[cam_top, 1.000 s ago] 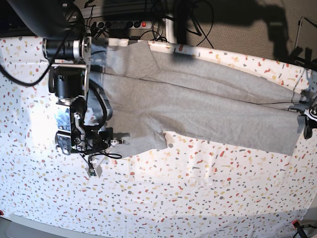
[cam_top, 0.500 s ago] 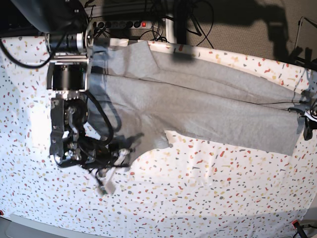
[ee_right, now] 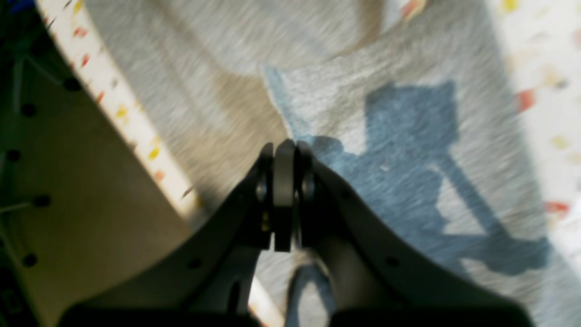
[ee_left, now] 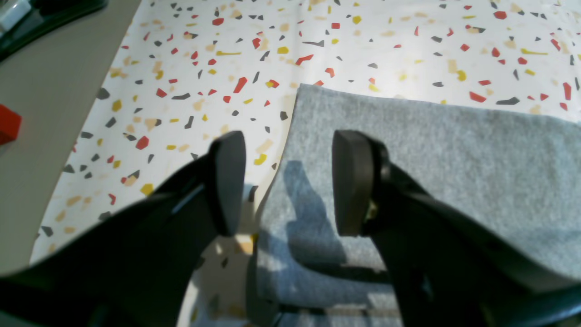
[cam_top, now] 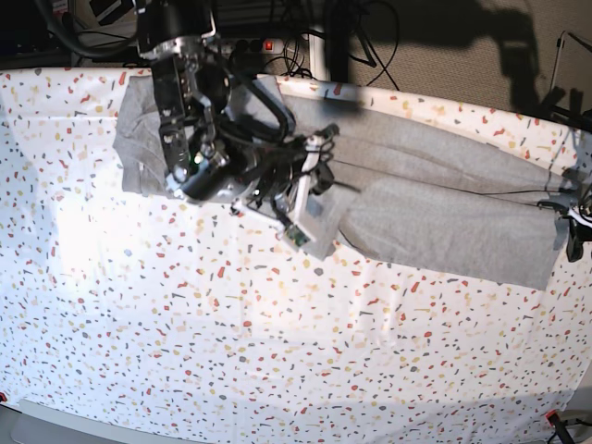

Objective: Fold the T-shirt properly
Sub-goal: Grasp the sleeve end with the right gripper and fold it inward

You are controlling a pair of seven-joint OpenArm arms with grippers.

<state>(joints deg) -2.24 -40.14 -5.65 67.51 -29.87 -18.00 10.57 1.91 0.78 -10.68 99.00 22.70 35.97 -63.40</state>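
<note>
The heather-grey T-shirt [cam_top: 435, 213] lies stretched across the far half of the table, plain side showing. My right gripper [cam_top: 324, 139] hovers over its middle. In the right wrist view that gripper [ee_right: 284, 152] is shut, and a raised fold of the T-shirt [ee_right: 408, 68] runs up into its tips. My left gripper [cam_top: 575, 222] sits at the shirt's right end. Seen from the left wrist, it [ee_left: 290, 181] stands open, straddling the side edge of the T-shirt [ee_left: 454, 159] near a corner, with nothing pinched.
A white cloth with terrazzo specks [cam_top: 277, 351] covers the table. A power strip and cables [cam_top: 231, 44] lie behind the far edge. The table's edge [ee_left: 68, 190] drops to the floor by a red object [ee_left: 7, 122]. A brown-grey floor [ee_right: 68, 204] borders the table.
My right arm swung from the shirt's near-left corner up and right to its middle, taking that flap of cloth along and uncovering the shirt's left end. The left gripper stayed put.
</note>
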